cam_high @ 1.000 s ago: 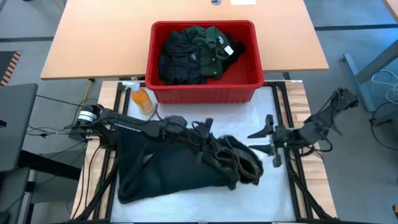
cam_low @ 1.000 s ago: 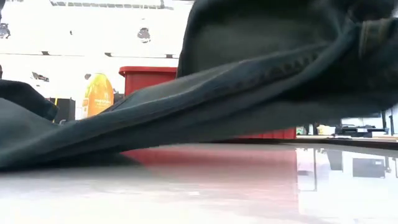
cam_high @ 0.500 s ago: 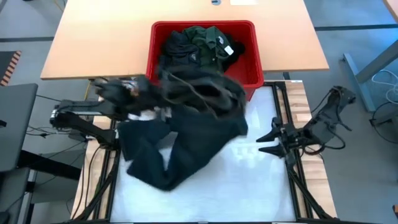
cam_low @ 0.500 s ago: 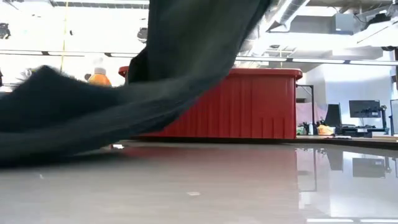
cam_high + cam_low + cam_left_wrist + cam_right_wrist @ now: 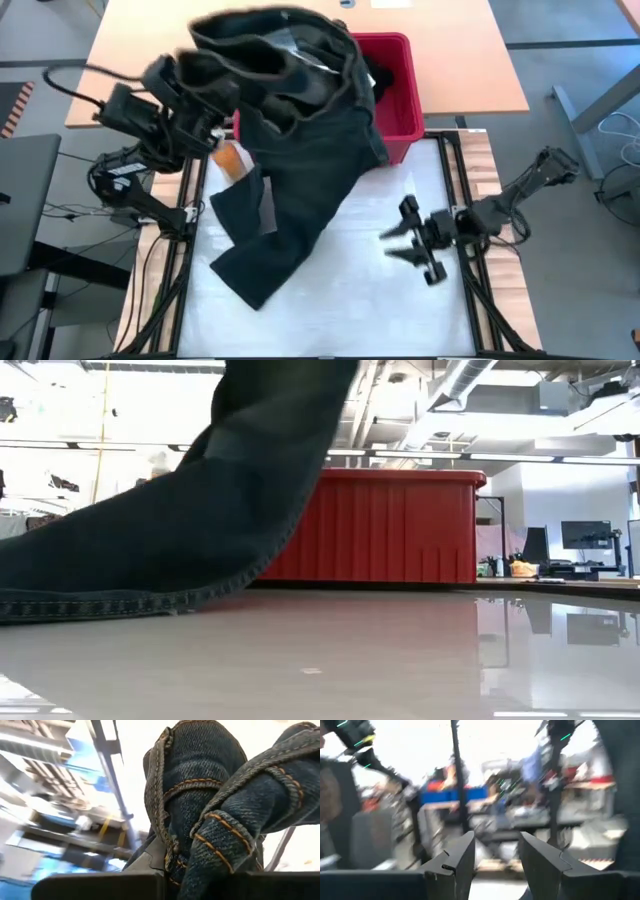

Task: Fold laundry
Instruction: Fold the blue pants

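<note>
A pair of dark denim trousers [image 5: 300, 150] with orange stitching hangs from my raised left gripper [image 5: 200, 95], which is shut on it above the table's far left corner. The upper part [image 5: 270, 45] is spread in the air in front of the red basket. One leg end [image 5: 250, 280] lies on the white table top, and its hem [image 5: 120, 600] shows in the low view. More dark cloth [image 5: 385, 75] sits in the basket, mostly hidden. My right gripper [image 5: 400, 242] is open and empty over the table's right half. My left gripper [image 5: 165, 865] is shut on a bunch of thick stitched seams [image 5: 200, 835] of the trousers, several layers folded together. The cloth covers the fingertips, so the exact part cannot be told. The trousers hang below the hold, lifted except for the lower leg [image 5: 250, 280] on the table.
The red plastic basket [image 5: 405, 100] stands at the table's far edge, seen as a red wall [image 5: 400, 525] in the low view. An orange bottle [image 5: 232, 160] stands near the far left corner, half behind the cloth. The white table top [image 5: 350, 300] shows bare near the right gripper.
My left gripper has swung from the table's middle up and toward the far left, carrying the trousers. They have gone from being partly lifted off the table to hanging, with only a leg end left down. My right gripper has moved a little toward the left and near edge, staying open.
</note>
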